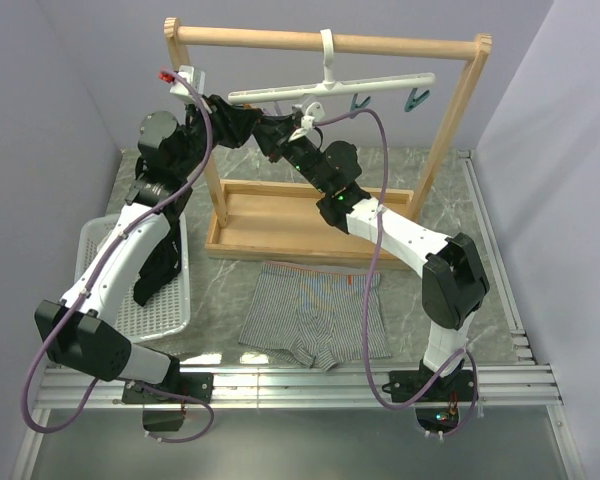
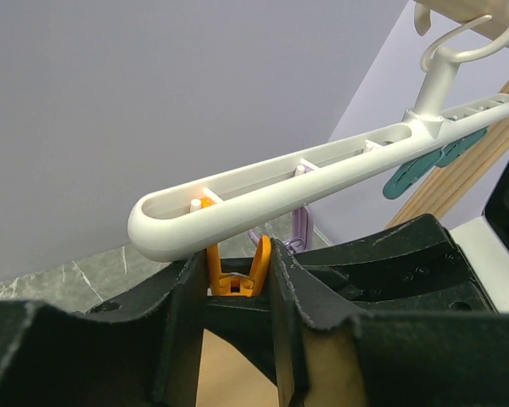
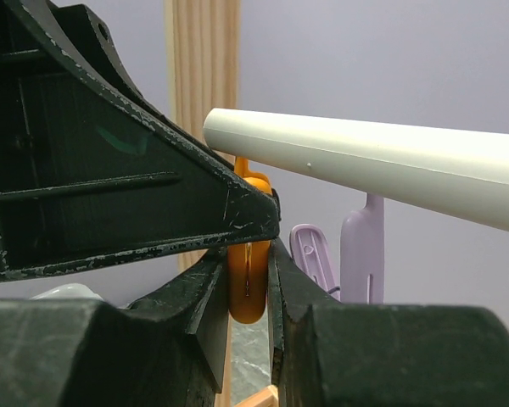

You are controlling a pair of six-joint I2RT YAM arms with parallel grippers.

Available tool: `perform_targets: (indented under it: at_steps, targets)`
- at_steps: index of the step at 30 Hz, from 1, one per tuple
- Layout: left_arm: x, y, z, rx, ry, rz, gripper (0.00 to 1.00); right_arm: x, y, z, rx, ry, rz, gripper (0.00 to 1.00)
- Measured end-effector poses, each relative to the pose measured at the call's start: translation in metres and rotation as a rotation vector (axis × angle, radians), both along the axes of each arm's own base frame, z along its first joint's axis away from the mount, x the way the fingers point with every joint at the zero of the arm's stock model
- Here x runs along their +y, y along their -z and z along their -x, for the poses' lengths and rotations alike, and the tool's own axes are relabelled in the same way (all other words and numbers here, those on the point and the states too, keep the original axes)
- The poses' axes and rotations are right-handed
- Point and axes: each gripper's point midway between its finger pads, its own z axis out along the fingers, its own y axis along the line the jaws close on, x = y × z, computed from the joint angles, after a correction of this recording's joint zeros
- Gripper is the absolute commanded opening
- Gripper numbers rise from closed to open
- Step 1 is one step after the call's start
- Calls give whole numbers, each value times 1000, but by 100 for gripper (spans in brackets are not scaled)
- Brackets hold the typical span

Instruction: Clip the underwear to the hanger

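Clip stage — nothing pegged yet.
My right gripper (image 3: 248,263) pinches the orange clip (image 2: 214,259) just under the hanger (image 2: 322,178); my left gripper (image 2: 233,259) brackets the same clip, whether pressing it I cannot tell. Far below both, the underwear (image 1: 315,310) lies flat on the table (image 1: 410,330), untouched — fetching, lifting and clipping all remain.

Robot lab test cell.
Plain lilac partition walls (image 1: 40,100) boxing a marble-look tabletop (image 1: 490,220); aluminium rails (image 1: 310,385) along its near edge.
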Motion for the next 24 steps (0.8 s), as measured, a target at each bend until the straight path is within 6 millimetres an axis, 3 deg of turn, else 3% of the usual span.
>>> perform_targets:
  at_steps: [1,3,5,8,14,24]
  targets:
    - [0,0,0,2,1,1,7,0,0,0,1,1,1,0]
    - [0,1,-1,5,1,4,0,-1,2,-1,4,2,4,15]
    - [0,1,-1,8,3,4,0,-1,3,-1,5,3,5,31]
    - [-1,4,-2,18,5,5,0,-5,8,1,10,0,18,41]
    - [2,4,-6,12,-9,3,0,-22,33,19,51,-26,100,45]
    - [2,4,-6,15,-9,9,0,-30,34,29,56,-50,128,42]
